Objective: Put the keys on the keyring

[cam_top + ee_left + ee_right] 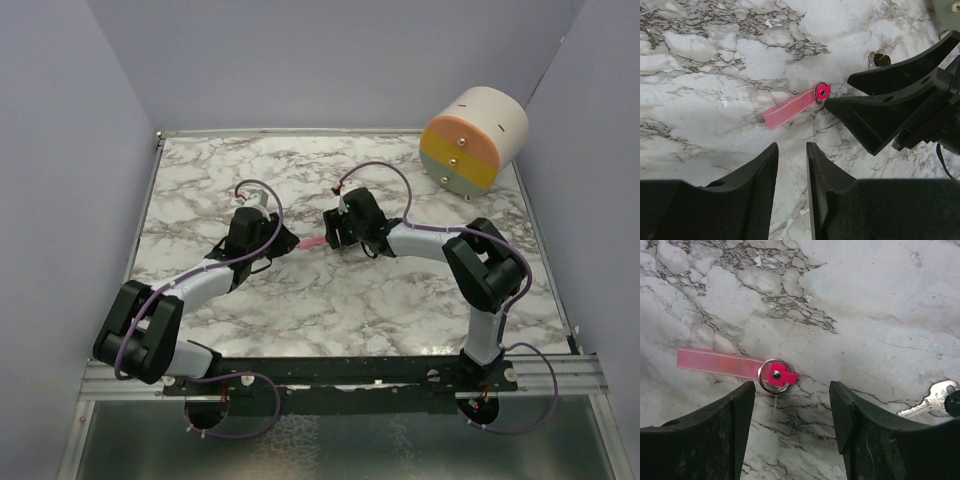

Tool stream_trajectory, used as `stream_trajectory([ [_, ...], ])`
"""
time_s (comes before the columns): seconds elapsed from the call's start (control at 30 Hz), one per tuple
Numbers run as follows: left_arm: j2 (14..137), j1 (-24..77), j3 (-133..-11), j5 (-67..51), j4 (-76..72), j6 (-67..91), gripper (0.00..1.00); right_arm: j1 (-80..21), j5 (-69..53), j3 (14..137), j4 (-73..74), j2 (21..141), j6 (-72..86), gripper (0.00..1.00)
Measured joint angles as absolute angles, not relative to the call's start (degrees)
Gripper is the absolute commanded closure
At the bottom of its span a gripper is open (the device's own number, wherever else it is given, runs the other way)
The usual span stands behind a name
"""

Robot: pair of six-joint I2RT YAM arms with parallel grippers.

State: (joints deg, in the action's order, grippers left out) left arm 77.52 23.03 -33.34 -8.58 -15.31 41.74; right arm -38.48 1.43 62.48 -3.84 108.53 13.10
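Keyring (720, 364) flat on marble tabletop (880, 300), ring end just ahead of right fingers (735, 415), these wide apart, empty, key (927, 402) lying beside them, left fingers (760, 170) narrowly apart, empty

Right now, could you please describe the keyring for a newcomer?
On the marble table, look between the left tool and right tool. The keyring lies flat there: a bright pink strip with a metal ring, unlike the silvery key nearby.

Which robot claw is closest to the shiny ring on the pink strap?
The right gripper. One of its fingertips is right beside the ring end of the keyring. The left gripper is farther off, by the strap's plain end.
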Motion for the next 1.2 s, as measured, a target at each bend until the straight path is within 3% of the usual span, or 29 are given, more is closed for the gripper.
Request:
stream_trajectory([
  [1.2,94.2,27.1,-39.7,-7.3,-18.4,41.7,0.68,-42.8,12.0,68.4,0.2,113.4,13.4,0.38],
])
